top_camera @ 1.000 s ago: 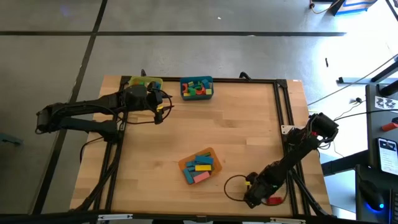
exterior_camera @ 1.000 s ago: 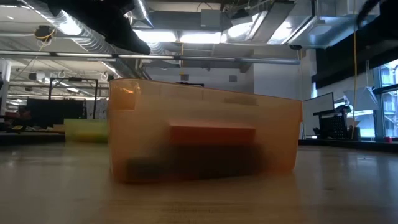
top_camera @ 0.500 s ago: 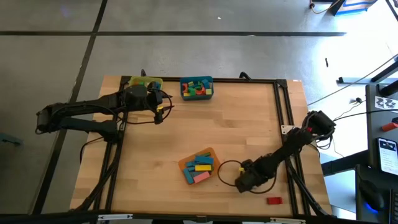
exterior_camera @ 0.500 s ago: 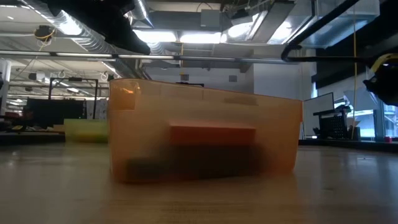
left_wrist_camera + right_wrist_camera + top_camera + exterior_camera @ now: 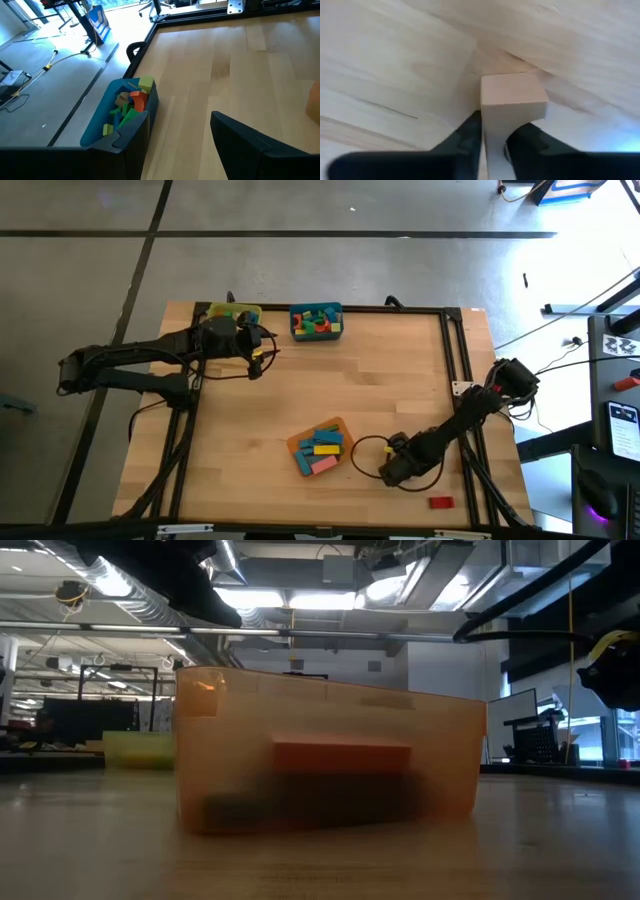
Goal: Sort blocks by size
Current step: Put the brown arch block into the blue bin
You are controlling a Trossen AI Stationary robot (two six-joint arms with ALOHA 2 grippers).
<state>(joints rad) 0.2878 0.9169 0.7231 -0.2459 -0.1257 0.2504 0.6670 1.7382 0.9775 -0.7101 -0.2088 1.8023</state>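
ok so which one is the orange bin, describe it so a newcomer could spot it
On the wooden table, look at the near edge, just left of the right gripper. The orange bin sits there askew, holding long blue, yellow and pink blocks; the teal bin and yellow bin sit at the far edge.

You have grey floor point(image 5: 300, 260) around the table from nine to three o'clock. Overhead, ducts point(image 5: 120, 595) and bright ceiling lights point(image 5: 290, 600); windows point(image 5: 610, 710) at three o'clock.

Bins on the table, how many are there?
3. A yellow bin at the far edge beside the left tool, a teal bin right next to it, and an orange bin near the front, close to the right tool.
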